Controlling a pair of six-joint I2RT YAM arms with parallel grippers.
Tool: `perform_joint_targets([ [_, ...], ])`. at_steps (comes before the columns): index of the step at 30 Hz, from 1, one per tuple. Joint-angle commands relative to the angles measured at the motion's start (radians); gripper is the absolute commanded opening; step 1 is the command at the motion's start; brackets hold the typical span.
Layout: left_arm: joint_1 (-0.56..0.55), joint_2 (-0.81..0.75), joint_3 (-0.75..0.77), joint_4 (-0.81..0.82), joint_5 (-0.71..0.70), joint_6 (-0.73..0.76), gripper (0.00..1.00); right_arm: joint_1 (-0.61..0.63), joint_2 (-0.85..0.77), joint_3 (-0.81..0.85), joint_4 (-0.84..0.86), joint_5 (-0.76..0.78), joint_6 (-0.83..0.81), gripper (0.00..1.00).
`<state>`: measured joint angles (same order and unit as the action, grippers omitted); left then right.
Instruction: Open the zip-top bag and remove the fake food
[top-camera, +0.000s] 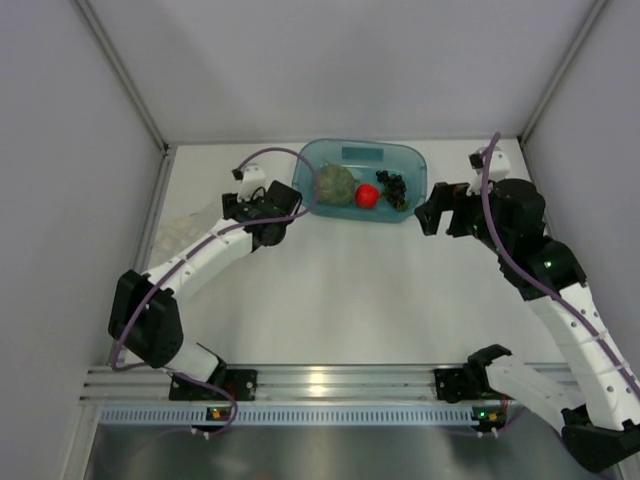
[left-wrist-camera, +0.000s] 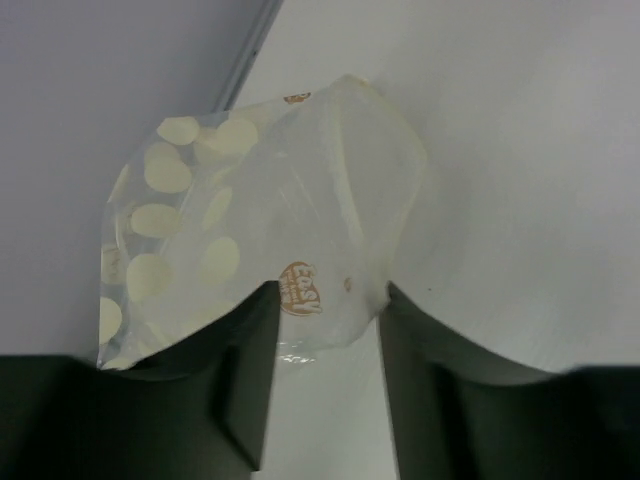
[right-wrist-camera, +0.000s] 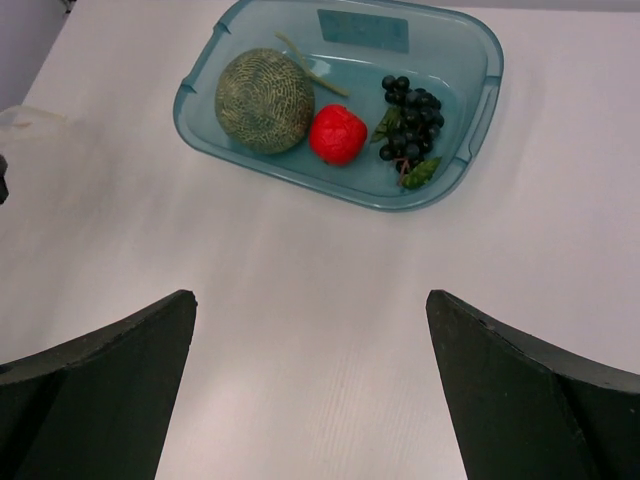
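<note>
Teal tray (right-wrist-camera: 455, 60) holds three fake food pieces (right-wrist-camera: 338, 134)

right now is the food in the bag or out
Out: green ball, red fruit and grapes lie in the tray, not the bag.

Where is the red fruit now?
In the top view the red fruit sits inside the teal tray at the back, between the green ball and the grape bunch.

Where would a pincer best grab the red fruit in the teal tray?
The red fruit sits between the green ball and the grape bunch, which crowd its left and right, and the tray wall blocks a sideways approach. So probably from straight above, pinching its near and far sides.
</note>
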<state>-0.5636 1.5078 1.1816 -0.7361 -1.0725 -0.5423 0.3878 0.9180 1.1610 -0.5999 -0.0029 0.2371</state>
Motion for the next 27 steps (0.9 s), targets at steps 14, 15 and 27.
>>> perform_joint_targets([
  [14, -0.012, -0.38, 0.044, 0.027, 0.322, 0.025, 0.98, -0.012, -0.131, 0.034, -0.166, 0.089, -0.002, 0.99],
  [15, -0.012, -0.426, 0.041, 0.027, 0.333, 0.039, 0.98, -0.01, -0.139, 0.032, -0.179, 0.105, 0.002, 0.99],
  [27, -0.012, -0.855, -0.068, -0.025, 0.401, 0.226, 0.98, -0.01, -0.318, -0.092, -0.219, 0.237, -0.019, 0.99],
])
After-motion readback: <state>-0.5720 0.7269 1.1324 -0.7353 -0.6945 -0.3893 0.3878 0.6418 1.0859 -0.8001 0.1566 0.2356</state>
